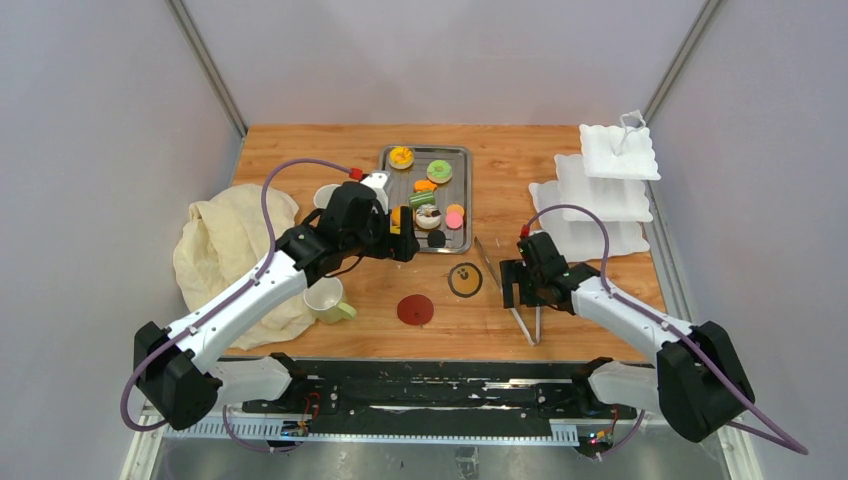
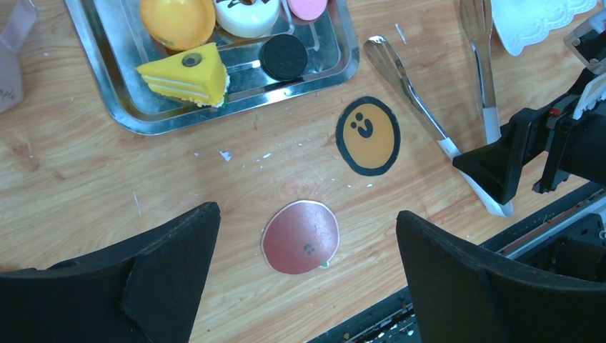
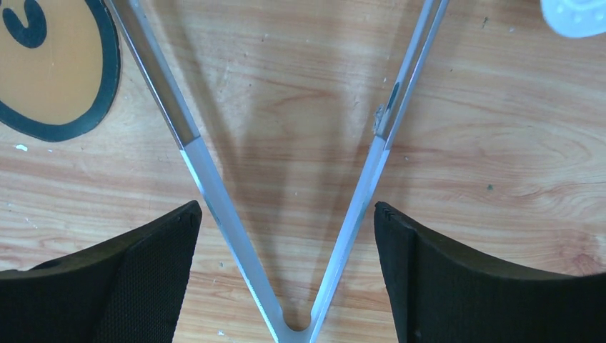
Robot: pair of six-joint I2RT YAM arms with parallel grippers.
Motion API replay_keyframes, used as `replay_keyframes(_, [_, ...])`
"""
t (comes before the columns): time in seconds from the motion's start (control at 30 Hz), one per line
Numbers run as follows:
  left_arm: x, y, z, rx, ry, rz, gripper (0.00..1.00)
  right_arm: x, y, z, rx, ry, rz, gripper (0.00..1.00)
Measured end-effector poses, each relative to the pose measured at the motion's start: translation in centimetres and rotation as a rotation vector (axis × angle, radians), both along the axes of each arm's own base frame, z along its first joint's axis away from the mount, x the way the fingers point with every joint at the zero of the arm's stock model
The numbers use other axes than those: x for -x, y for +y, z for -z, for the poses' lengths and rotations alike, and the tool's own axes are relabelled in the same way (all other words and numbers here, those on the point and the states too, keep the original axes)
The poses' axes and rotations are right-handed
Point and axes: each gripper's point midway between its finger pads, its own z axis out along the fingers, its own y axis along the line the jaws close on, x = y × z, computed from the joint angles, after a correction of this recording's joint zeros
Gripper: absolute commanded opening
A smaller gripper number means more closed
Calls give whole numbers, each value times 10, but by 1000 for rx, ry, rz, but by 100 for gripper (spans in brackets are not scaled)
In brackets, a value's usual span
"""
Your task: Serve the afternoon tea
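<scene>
The pastries [image 1: 428, 190] lay on the tray [image 1: 469, 200] at the far middle of the table [image 1: 300, 150]. The green donut [image 1: 439, 171] and an orange tart [image 1: 401, 157] sat at the far end, and the pink disc [image 1: 455, 220] at the near end. The white stand [image 1: 605, 195] stood at the far right, apart from the tray. The red coaster [image 1: 415, 310] and the orange coaster [image 1: 465, 280] lay flat in front of the tray, near each other. One mug [image 1: 325, 298] stood beside the cloth [image 1: 230, 250]. The other mug [image 1: 326, 196] was farther back, partly hidden by the left arm. The left claw [image 1: 408, 240] hung over the tray's near left corner, spread wide and holding nothing. The right claw [image 1: 512, 283] was low over the tongs [image 3: 204, 179], also spread wide. Both tong arms lay on the table between its fingers [image 3: 121, 279], not squeezed.
</scene>
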Motion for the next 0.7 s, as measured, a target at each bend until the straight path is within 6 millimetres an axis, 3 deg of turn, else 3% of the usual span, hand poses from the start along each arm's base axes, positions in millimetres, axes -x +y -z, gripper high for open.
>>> replay_keyframes(0.4, [-1, -1, -2, 6, -6, 1, 98, -7, 0, 16, 47, 8, 59, 89])
replay_keyframes(0.7, [-2, -3, -4, 17, -13, 7, 98, -20, 6, 17, 27, -17, 107, 89])
